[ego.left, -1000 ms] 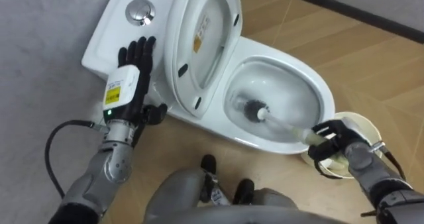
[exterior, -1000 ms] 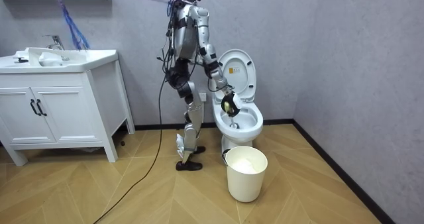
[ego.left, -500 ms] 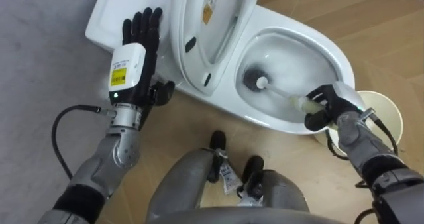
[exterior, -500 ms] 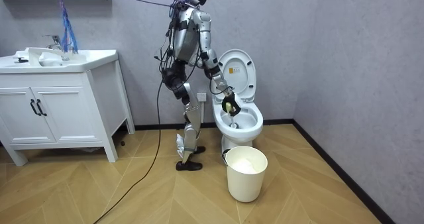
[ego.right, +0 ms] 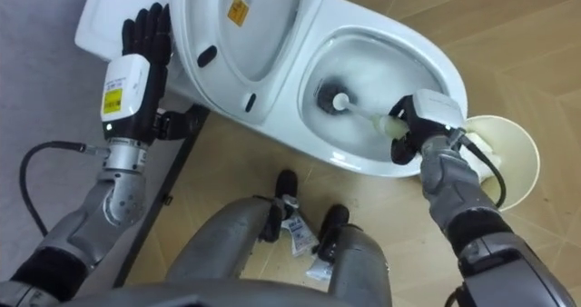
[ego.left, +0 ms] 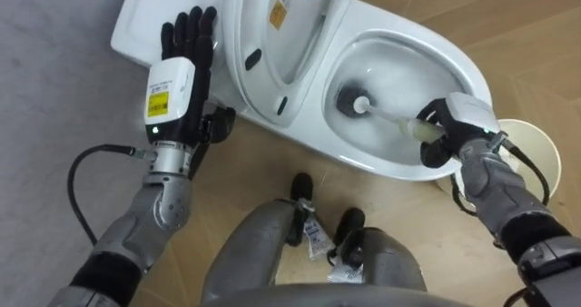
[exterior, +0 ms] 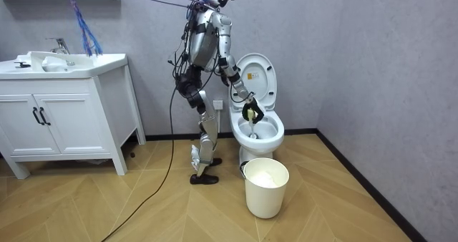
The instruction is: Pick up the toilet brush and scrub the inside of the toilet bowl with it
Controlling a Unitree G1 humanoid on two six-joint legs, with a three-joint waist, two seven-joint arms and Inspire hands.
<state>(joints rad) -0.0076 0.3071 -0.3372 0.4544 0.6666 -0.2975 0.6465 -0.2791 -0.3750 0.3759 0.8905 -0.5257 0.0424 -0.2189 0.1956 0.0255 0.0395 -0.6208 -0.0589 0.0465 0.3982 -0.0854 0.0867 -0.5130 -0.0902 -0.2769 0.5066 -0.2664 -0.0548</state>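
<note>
A white toilet (ego.left: 458,66) (ego.right: 449,71) (exterior: 268,136) stands before me with its lid (ego.left: 281,34) raised. My right hand (ego.left: 449,130) (ego.right: 418,125) is shut on the pale handle of the toilet brush (ego.left: 392,119) (ego.right: 368,114). The brush's dark head (ego.left: 351,100) (ego.right: 329,95) sits low in the bowl. Fingers straight, my left hand (ego.left: 182,57) (ego.right: 136,57) is held open over the edge of the cistern (ego.left: 141,30), left of the lid. In the room view I stand at the toilet's left side, leaning over the bowl.
A white bucket (ego.left: 536,148) (exterior: 265,187) stands on the wooden floor right of the toilet. A white vanity with a sink (exterior: 61,106) is at the room view's left. Grey walls close in behind and to the right.
My right hand has moved further over the bowl's rim with the brush, and the brush head shifted a little within the bowl. The head camera moved. My left hand stays by the cistern.
</note>
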